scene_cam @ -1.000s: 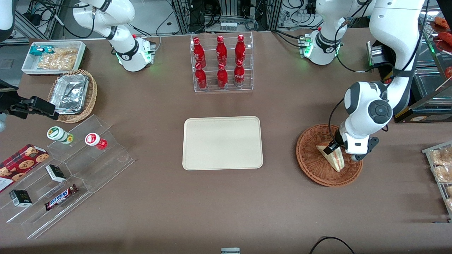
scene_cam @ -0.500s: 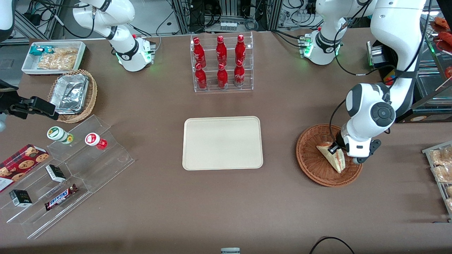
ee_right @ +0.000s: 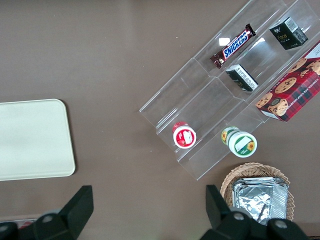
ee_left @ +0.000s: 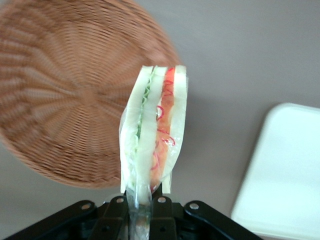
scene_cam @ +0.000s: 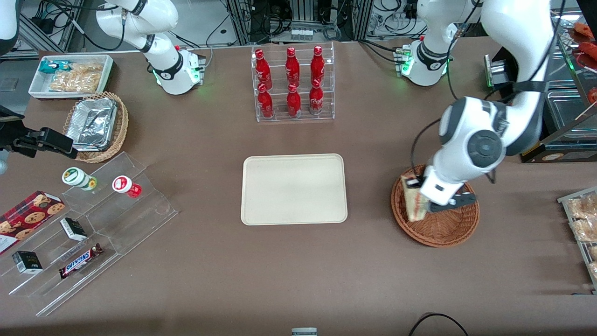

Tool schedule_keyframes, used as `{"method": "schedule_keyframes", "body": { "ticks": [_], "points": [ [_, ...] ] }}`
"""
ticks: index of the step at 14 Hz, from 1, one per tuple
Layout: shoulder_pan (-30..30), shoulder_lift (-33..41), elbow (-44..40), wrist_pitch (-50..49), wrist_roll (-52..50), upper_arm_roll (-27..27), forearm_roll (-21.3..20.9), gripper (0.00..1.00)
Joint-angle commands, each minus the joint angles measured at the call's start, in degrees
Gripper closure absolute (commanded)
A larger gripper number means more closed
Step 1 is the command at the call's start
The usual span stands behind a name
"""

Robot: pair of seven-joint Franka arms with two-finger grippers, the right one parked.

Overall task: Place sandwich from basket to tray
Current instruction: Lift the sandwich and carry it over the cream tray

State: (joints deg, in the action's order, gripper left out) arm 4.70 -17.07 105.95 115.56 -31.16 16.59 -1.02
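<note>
My left gripper (scene_cam: 415, 187) (ee_left: 141, 210) is shut on the wrapped sandwich (scene_cam: 413, 203) (ee_left: 152, 132), a white-bread wedge with red and green filling. The wedge hangs lifted above the reddish-brown wicker basket (scene_cam: 443, 228) (ee_left: 65, 100), over the basket edge that faces the tray. In the wrist view the clear wrap is pinched between the black fingers (ee_left: 116, 214). The cream tray (scene_cam: 294, 189) (ee_left: 285, 175) lies flat mid-table with nothing on it, toward the parked arm's end from the basket.
A clear rack of red bottles (scene_cam: 293, 84) stands farther from the front camera than the tray. Bagged pastries (scene_cam: 583, 219) lie at the working arm's end. Toward the parked arm's end are an acrylic snack stand (scene_cam: 88, 228), a foil-container basket (scene_cam: 95, 126) and a white bin (scene_cam: 70, 74).
The gripper has risen out of the basket with the sandwich and swung toward the tray; the sandwich, lying in the basket before, now hangs over the basket's rim.
</note>
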Motion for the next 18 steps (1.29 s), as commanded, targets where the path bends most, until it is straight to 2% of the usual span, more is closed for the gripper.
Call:
{"method": "schedule_keyframes", "body": {
  "ticks": [1,5,8,11,14,18],
  "points": [
    [6.34,-4.89,-5.55,-1.12,-6.42,1.42,-1.09,1.00],
    [15.32,-13.76,-15.12,-0.77,-17.33,1.42,-4.33,1.00],
    [21.65,-18.78,-20.50,1.06,-21.91,1.25,-5.04,1.00],
    [26.49,-22.38,-22.96,5.20,-29.46,1.25,-10.03,1.00],
    [29.05,-26.17,-25.44,5.38,-37.20,1.33,-16.98,1.00],
    [29.49,-27.32,-24.82,9.14,-38.18,1.42,-16.74,1.00]
  ]
}}
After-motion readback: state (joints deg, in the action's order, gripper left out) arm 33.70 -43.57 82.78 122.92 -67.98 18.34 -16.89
